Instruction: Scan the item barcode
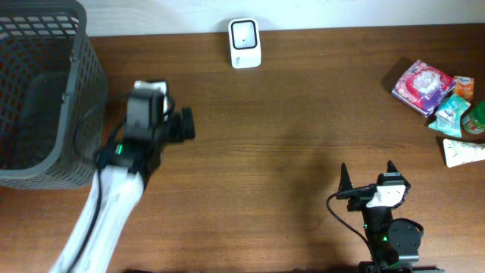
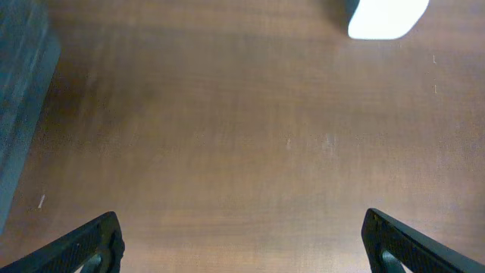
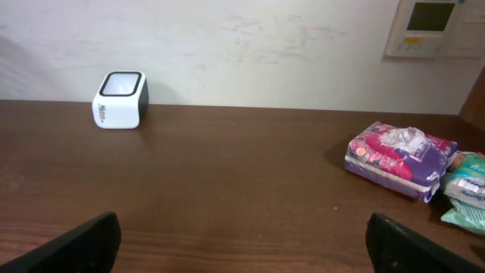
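Several items lie at the table's right edge: a purple and pink packet (image 1: 422, 85) (image 3: 398, 158), a teal packet (image 1: 455, 112) (image 3: 466, 189), an orange pack (image 1: 464, 87), a green bottle (image 1: 477, 121) and a white tube (image 1: 462, 153). No barcode shows on any of them. The white scanner (image 1: 245, 43) (image 3: 120, 99) (image 2: 386, 17) stands at the back middle. My left gripper (image 1: 155, 114) (image 2: 241, 227) hovers open over bare wood beside the basket. My right gripper (image 1: 367, 171) (image 3: 242, 227) is open and empty at the front, left of the items.
A dark mesh basket (image 1: 42, 98) (image 2: 19, 91) fills the far left of the table. A white wall runs behind the table, with a control panel (image 3: 428, 26) on it at the right. Bare brown wood lies between the two arms.
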